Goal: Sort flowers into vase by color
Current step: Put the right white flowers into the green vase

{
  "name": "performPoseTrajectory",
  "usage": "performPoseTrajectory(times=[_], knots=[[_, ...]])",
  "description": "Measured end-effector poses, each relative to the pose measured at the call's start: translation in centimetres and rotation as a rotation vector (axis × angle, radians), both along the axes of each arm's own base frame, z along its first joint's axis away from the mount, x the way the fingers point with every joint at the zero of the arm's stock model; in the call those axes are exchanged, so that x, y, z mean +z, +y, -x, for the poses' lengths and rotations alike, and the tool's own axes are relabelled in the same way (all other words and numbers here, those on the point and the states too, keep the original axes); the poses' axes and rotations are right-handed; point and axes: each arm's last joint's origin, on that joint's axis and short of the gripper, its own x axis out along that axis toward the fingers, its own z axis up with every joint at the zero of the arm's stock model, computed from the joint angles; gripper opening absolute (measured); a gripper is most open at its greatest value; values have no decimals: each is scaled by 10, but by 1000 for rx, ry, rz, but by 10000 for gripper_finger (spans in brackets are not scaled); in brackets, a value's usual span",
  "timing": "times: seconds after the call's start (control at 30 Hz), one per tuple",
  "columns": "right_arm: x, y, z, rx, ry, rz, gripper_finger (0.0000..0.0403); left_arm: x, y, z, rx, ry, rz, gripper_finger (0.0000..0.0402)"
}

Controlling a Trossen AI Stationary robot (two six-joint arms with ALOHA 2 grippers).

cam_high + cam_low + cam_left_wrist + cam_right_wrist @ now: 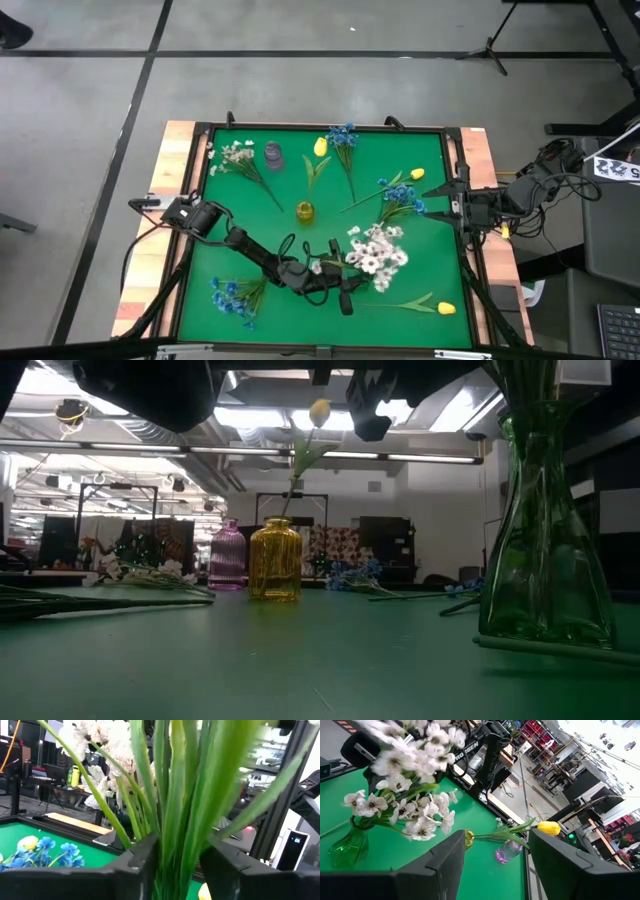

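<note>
Stems of white flowers upright between left gripper fingers — half open, letting go over green vase — right gripper open, far.

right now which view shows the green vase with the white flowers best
The right wrist view: the whole green vase shows with the white flowers spreading above it. The low view shows only its glass body, blossoms cut off. From above, the blooms hide it. The left wrist view shows mostly stems.
</note>
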Motion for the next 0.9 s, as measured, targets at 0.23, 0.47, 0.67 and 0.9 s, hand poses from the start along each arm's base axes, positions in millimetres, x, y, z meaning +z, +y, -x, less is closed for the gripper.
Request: performPoseTrajectory(times=[0.23, 0.47, 0.67, 0.9], knots=[[0, 0, 0, 0, -1, 0, 218, -1, -4, 3, 44, 29, -41, 202], [0, 0, 0, 0, -1, 1, 218, -1, -16, 10, 130, 79, -118, 246], [0, 0, 0, -1, -1, 2, 218, 12, -22, 15, 140, 145, -153, 266], [0, 0, 0, -1, 1, 4, 218, 40, -28, 29, 119, 303, -196, 271]])
